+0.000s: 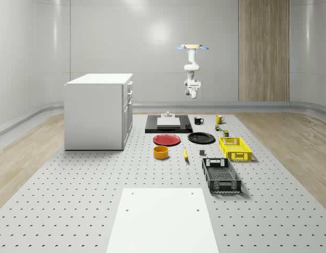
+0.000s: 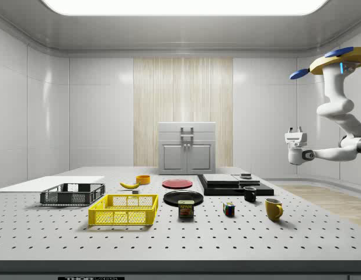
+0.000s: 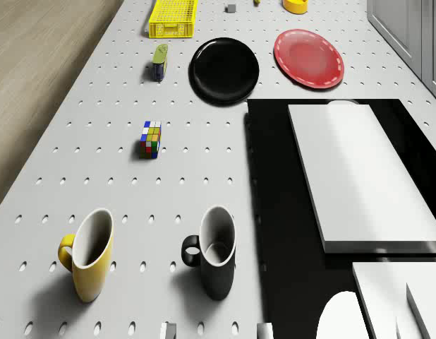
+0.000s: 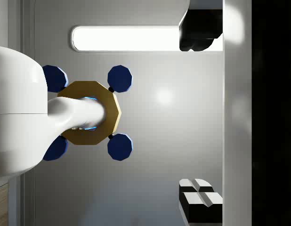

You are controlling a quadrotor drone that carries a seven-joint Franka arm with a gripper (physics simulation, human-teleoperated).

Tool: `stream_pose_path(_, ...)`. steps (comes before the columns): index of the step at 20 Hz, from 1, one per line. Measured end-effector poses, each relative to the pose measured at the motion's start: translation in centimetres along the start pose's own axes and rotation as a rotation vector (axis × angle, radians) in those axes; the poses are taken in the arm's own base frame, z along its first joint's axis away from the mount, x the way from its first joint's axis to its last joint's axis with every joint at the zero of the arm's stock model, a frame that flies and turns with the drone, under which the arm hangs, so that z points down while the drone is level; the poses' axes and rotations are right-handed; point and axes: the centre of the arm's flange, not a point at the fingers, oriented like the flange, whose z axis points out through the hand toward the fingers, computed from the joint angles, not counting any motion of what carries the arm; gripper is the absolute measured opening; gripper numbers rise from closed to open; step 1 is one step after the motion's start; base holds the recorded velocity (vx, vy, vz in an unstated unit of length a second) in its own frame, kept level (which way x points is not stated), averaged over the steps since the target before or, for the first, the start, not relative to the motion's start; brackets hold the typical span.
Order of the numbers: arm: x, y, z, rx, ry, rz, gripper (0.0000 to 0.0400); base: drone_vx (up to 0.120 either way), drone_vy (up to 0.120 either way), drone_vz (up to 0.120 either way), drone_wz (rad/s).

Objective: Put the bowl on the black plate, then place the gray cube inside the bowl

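High up, the drone [image 1: 192, 47] hovers beyond the black plate [image 1: 201, 138]

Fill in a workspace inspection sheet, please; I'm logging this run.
Surface: perforated table, flat.
Job's things: bowl apart from black plate, which is bare; gray cube on the table near banana.
Clutter: red plate, yellow basket, black basket, yellow mug, black mug, can, puzzle cube, cabinet.
Gripper: gripper open, aloft, holding nothing; drone hovers over the table's far end.
Cables: nothing seen.
Surroundings: white walls, wood panel.
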Motion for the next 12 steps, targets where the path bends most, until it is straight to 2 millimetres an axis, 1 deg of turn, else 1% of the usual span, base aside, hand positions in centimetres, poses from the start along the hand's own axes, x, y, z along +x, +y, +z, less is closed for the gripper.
stream_pose_path(7, -0.2, 0.2, -5.0, 0.004, 0.004, 0.000, 0.0400, 0.000, 0.000, 0.000, 0.000)
stream_pose_path(12, -0.1, 0.1, -7.5, 0.007, 0.007, 0.000, 0.0400, 0.000, 0.000, 0.000, 0.000)
